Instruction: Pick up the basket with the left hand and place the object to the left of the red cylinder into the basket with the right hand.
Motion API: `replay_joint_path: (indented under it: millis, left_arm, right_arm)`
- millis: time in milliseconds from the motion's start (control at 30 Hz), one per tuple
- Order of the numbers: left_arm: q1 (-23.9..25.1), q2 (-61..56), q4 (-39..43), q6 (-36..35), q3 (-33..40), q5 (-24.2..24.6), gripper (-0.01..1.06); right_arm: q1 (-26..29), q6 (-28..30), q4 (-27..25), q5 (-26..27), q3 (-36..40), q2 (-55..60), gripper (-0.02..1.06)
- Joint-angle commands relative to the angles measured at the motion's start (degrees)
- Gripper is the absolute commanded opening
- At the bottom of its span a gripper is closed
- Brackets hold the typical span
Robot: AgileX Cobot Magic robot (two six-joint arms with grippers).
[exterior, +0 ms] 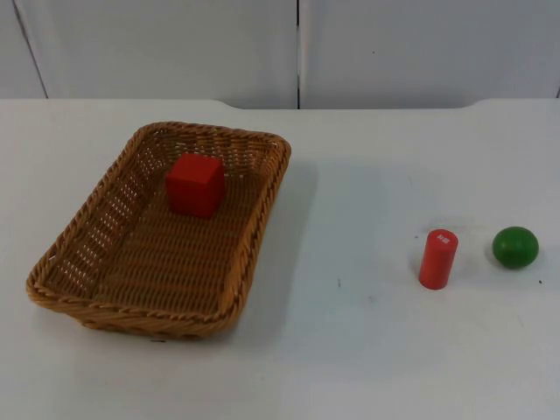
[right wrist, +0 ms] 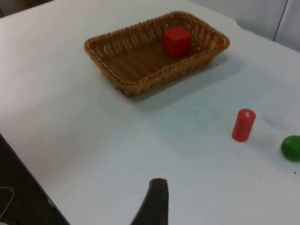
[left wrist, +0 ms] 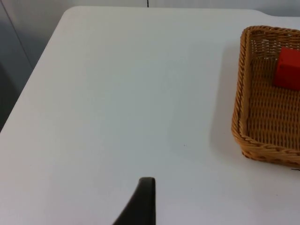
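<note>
A brown wicker basket (exterior: 131,308) rests on the left half of the white table with a red cube (exterior: 195,184) inside it, toward its far end. At the right, a red cylinder (exterior: 438,259) stands upright, and a green ball (exterior: 514,247) lies just to its right. My left gripper (left wrist: 146,199) waits over bare table off the basket's left side, well apart from the basket (left wrist: 237,93) and cube (left wrist: 288,69). My right gripper (right wrist: 157,199) waits high and far back from the basket (right wrist: 140,82), cube (right wrist: 176,42), cylinder (right wrist: 243,124) and ball (right wrist: 291,147).
The grey partition wall (exterior: 297,44) closes off the table's far side. The table's left edge (left wrist: 28,89) drops away beside the left gripper. Bare white table top (exterior: 350,227) lies between the basket and the cylinder.
</note>
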State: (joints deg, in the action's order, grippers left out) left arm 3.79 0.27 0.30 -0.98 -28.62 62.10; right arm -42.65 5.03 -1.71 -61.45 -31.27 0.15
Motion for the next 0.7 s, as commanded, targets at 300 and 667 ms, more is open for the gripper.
replay_joint_path:
  millis: [300, 667]
  left_arm:
    - [0.3, -0.3, 0.2, 0.1, 0.3, -0.5, 1.05]
    - [0.3, -0.3, 0.2, 0.1, 0.3, -0.5, 1.05]
  right_arm:
    - [0.2, -2.4, 1.7, -0.4, 1.7, -0.2, 0.75]
    - [0.2, -2.9, 2.0, -0.4, 1.7, -0.2, 0.75]
